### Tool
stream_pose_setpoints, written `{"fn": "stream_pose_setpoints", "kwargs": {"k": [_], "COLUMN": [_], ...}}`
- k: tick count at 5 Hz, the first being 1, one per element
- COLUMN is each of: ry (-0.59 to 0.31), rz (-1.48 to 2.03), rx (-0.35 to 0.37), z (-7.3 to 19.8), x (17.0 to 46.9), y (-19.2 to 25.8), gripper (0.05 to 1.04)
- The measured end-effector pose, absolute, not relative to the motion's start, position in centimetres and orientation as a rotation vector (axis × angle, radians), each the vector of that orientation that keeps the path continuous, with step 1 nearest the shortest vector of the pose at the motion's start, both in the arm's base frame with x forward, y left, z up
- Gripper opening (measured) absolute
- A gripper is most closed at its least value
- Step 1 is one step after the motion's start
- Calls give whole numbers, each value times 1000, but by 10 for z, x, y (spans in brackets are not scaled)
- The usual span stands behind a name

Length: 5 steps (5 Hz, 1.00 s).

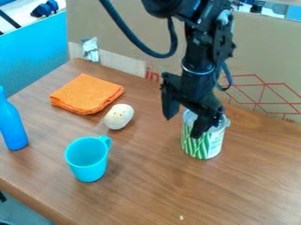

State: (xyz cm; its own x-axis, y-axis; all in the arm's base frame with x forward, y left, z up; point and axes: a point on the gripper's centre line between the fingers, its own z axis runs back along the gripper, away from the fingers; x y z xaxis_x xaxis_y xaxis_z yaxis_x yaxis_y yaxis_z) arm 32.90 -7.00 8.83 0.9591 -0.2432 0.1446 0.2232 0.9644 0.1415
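Black all over, the gripper [187, 115] hangs from its arm at the right of the view's middle, its two fingers spread well apart, with nothing pinched between them. One finger hangs to the left of the can [203, 145]; the other comes down in front of the can's upper part and hides some of it, though whether it touches I cannot tell. The can stands upright on the brown wooden table [147, 189], below the gripper and a little to its right, its side showing green stripes and a white part. A dark cable [130, 36] loops down beside the arm. To the left of the gripper and apart from it, a pale, rounded, egg-like thing [119, 116] with a few dark specks lies on the wood. Behind it and further left is an orange cloth [87, 93], folded into a flat pad, near the egg-like thing. Nearer the camera stands a turquoise mug [87, 165], upright, its mouth up and its handle toward the back right. At the left edge a blue bottle [13, 127] stands upright, well apart from the can. Behind the table rises a cardboard sheet [117, 26] with red lines at its right, and a blue panel [35, 46] stands at the back left.
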Motion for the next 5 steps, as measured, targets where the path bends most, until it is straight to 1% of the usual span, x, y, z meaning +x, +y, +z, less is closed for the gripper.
{"fn": "stream_pose_setpoints", "kwargs": {"k": [1, 2, 3, 4, 5], "ry": [-163, -169, -257, -306, -263], "rz": [-234, -231, -213, -211, -188], "rx": [114, 112, 93, 73, 49], "z": [87, 96, 129, 154, 170], "x": [328, 305, 281, 254, 221], "y": [-71, -68, -63, -56, -41], "gripper": [1001, 1001, 1001, 1001, 1001]}}
